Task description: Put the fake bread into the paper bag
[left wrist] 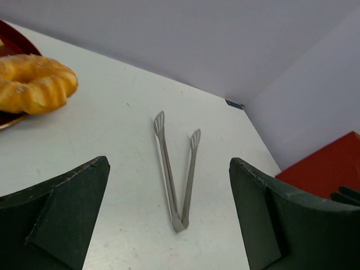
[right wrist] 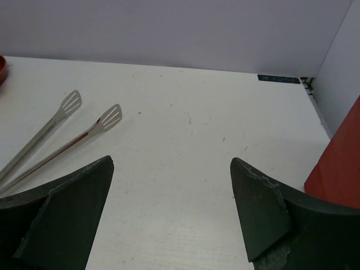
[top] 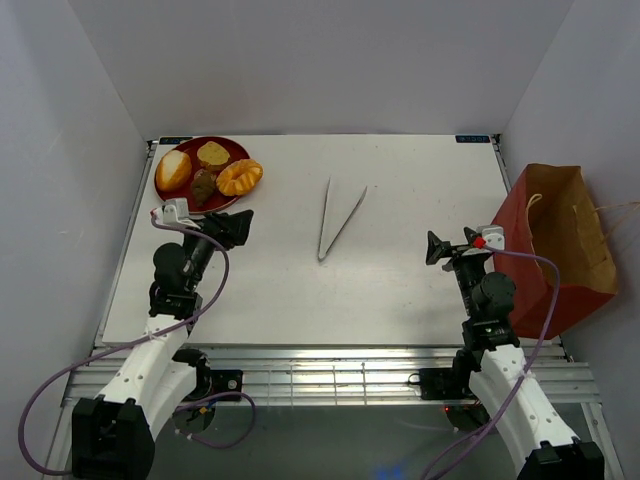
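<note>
Several toy breads lie on a round red plate (top: 233, 150) at the far left: a golden oval roll (top: 173, 170), a yellow-brown piece (top: 212, 154), a dark brown piece (top: 203, 186) and an orange ridged bun (top: 240, 177), which also shows in the left wrist view (left wrist: 35, 83). The reddish-brown paper bag (top: 555, 245) stands upright at the right table edge, its corner in the right wrist view (right wrist: 339, 163). My left gripper (top: 240, 226) is open and empty, just near of the plate. My right gripper (top: 438, 247) is open and empty, left of the bag.
Metal tongs (top: 336, 218) lie in the middle of the white table, also seen in the left wrist view (left wrist: 176, 171) and the right wrist view (right wrist: 59, 135). Pale walls enclose the table on three sides.
</note>
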`<state>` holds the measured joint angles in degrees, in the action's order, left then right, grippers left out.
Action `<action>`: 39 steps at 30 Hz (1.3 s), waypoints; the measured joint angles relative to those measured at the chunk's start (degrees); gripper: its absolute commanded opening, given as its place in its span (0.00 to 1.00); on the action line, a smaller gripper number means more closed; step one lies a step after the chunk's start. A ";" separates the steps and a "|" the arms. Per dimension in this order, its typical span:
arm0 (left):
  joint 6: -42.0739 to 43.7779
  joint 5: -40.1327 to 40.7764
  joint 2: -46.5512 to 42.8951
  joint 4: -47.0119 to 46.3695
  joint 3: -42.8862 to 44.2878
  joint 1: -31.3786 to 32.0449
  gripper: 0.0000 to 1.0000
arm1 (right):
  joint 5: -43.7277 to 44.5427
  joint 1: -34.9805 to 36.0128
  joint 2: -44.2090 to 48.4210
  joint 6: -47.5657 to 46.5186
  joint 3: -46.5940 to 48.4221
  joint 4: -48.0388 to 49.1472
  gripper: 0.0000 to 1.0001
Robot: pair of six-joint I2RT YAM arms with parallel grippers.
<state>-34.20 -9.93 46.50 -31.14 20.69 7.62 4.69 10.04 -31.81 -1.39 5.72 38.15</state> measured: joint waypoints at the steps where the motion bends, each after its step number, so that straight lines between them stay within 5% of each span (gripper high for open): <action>1: -0.68 -1.75 0.26 1.20 0.35 0.00 0.98 | -0.44 0.00 1.42 1.81 2.25 -5.09 0.90; 11: -7.91 -13.86 -3.61 7.19 0.39 0.00 0.98 | -16.26 0.28 -2.38 11.04 26.91 -33.59 0.90; 16: -8.26 -20.31 1.97 7.89 2.23 0.02 0.98 | -18.21 0.20 -1.31 17.14 29.88 -41.40 0.90; 19: -5.99 -20.72 7.32 10.47 6.97 1.57 0.98 | -17.94 0.22 -5.73 17.90 40.02 -51.56 0.91; 26: 6.14 -1.92 20.39 19.10 23.78 21.55 0.98 | -9.64 0.22 -18.84 16.37 66.42 -68.85 0.91; 33: 8.28 5.51 28.02 20.57 25.07 23.41 0.98 | 9.88 0.26 -26.75 15.45 85.20 -83.25 0.91; 39: 8.33 6.12 28.28 20.24 23.91 23.82 0.98 | 22.23 0.22 -30.23 14.62 86.86 -88.72 0.93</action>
<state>-25.87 -3.81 74.78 -10.90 44.60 31.44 26.92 10.26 -62.04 13.23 92.58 -50.57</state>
